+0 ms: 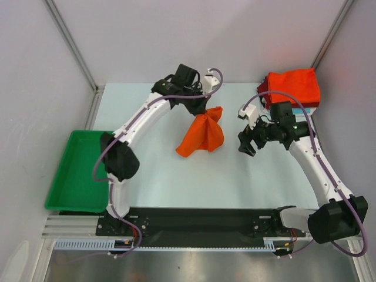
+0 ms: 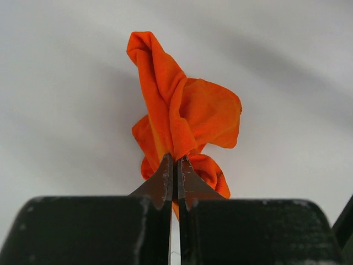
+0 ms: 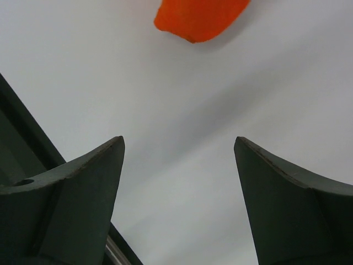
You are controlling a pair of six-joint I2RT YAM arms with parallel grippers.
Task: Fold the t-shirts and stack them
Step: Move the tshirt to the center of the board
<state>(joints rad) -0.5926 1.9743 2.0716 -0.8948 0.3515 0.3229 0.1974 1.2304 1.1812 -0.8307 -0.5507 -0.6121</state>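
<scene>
Left gripper, jaws clamped on the bunched orange t-shirt, holds it at mid-table, cloth trailing near-left, while the right gripper, jaws spread and empty, sits right of it.

No writing, label, brand, number or sign can be read in any view; the orange t-shirt shows only plain cloth; the folded t-shirts and the green tray bear no legible mark.
</scene>
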